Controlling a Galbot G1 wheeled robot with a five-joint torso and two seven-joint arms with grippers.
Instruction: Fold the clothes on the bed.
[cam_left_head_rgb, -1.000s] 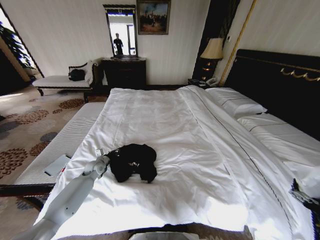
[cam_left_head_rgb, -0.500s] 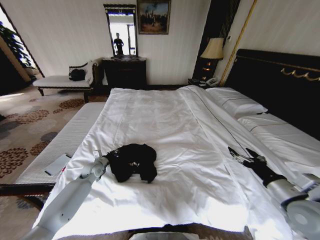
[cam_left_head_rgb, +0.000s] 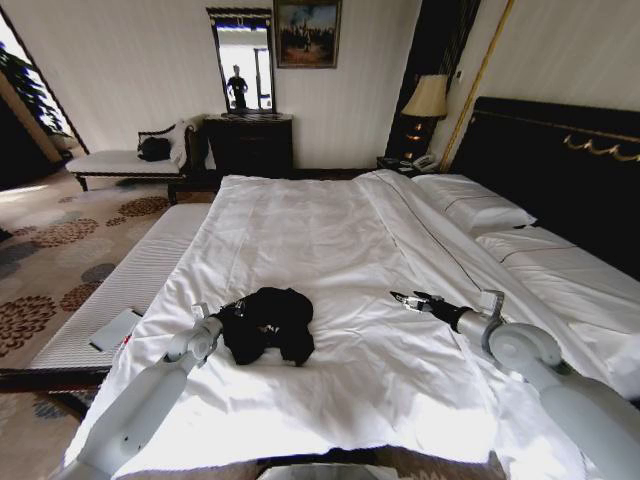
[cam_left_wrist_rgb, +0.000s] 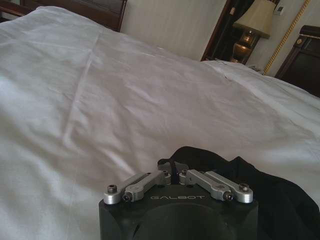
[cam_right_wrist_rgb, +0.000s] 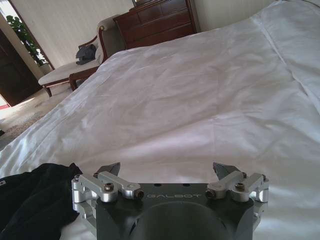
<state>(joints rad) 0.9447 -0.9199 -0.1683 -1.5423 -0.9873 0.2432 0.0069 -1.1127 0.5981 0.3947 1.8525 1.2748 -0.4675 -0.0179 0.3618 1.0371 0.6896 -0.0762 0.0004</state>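
The clothes (cam_left_head_rgb: 270, 322), a black T-shirt, lie crumpled in a heap on the bed's white duvet (cam_left_head_rgb: 320, 230), near its front left part. My left gripper (cam_left_head_rgb: 226, 309) sits at the heap's left edge; in the left wrist view the left gripper (cam_left_wrist_rgb: 172, 169) has its fingers drawn together on the black fabric (cam_left_wrist_rgb: 260, 190). My right gripper (cam_left_head_rgb: 409, 298) hovers low over the duvet to the right of the shirt, a good gap away. In the right wrist view the right gripper (cam_right_wrist_rgb: 167, 170) is open, with the shirt (cam_right_wrist_rgb: 35, 200) off to one side.
A dark headboard (cam_left_head_rgb: 560, 160) and white pillows (cam_left_head_rgb: 480, 212) line the right side. A flat grey item (cam_left_head_rgb: 113, 329) lies on the striped bench left of the bed. Behind stand a dark dresser (cam_left_head_rgb: 250, 143), a pale bench (cam_left_head_rgb: 120, 162) and a lamp (cam_left_head_rgb: 427, 100).
My right arm has swung in from the right edge of the view to the bed's middle, its gripper nearing the shirt. The left gripper has stayed at the shirt's left edge.
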